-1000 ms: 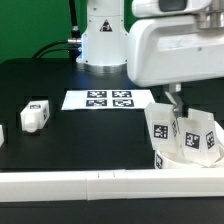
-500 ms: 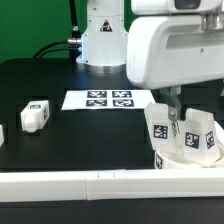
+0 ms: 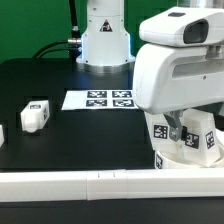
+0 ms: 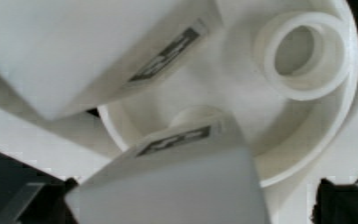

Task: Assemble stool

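The stool's round white seat lies at the exterior view's right with tagged legs standing in it, one on each side. My gripper hangs low among them, its hand covering most of their tops. In the wrist view one tagged leg fills the space between my dark fingers, and the gripper is open, with a gap showing on one side. The seat and an empty socket lie beyond, with another leg beside them. A loose leg rests on the table at the left.
The marker board lies flat at the middle back, in front of the robot base. A long white rail runs along the front edge. Another white piece shows at the far left edge.
The arm has come down and shifted slightly right over the seat, so the hand now hides the tops of the standing legs. The jaws stay wide. The parts have not moved.
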Controlling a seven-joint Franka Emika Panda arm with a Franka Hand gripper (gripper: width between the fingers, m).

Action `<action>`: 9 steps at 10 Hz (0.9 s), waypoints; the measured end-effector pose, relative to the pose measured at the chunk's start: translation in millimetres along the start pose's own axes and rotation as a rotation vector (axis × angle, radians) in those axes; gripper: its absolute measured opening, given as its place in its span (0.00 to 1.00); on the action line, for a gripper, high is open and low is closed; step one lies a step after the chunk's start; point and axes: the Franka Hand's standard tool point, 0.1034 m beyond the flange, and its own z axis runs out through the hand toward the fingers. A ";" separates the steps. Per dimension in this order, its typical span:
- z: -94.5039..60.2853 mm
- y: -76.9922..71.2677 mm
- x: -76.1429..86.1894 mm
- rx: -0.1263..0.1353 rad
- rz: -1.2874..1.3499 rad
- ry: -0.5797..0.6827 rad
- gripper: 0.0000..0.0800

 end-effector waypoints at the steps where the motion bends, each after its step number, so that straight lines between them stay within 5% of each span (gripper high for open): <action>1: 0.3 0.4 -0.3 0.000 0.039 -0.001 0.69; 2: 0.4 1.0 -0.6 0.000 0.040 -0.001 0.48; 6: 1.0 1.1 -0.6 0.002 0.351 0.001 0.42; 9: 2.1 -6.7 3.4 0.013 0.873 0.008 0.42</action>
